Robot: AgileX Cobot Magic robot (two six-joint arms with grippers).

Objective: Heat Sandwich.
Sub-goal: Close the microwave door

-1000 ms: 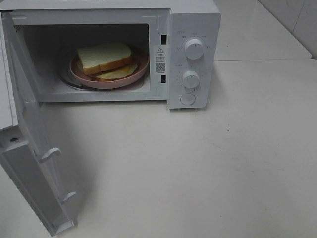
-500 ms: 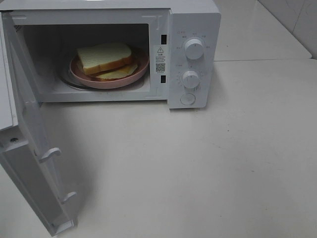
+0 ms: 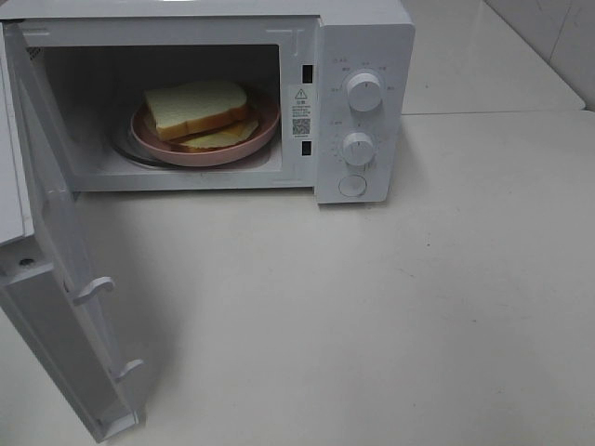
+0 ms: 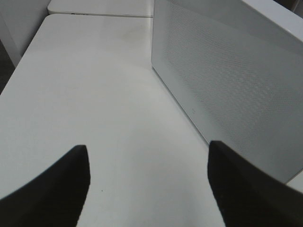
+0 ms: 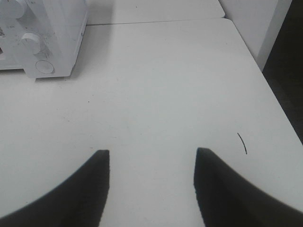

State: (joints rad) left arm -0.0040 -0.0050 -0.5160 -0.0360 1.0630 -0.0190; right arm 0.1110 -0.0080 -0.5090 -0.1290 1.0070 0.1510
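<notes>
Exterior high view has the sandwich (image 3: 197,113) lying on a pink plate (image 3: 265,130) inside the white microwave (image 3: 363,37), whose door (image 3: 56,307) stands swung wide over the counter (image 3: 372,307). The left claw (image 4: 147,184) is spread apart, gripping nothing, beside the door's mesh panel. The right claw (image 5: 151,184) likewise gapes with nothing between its fingers, above the counter.

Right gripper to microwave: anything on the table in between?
Nothing. In the right wrist view, only bare white table lies between the open right gripper and the front of the microwave.
</notes>
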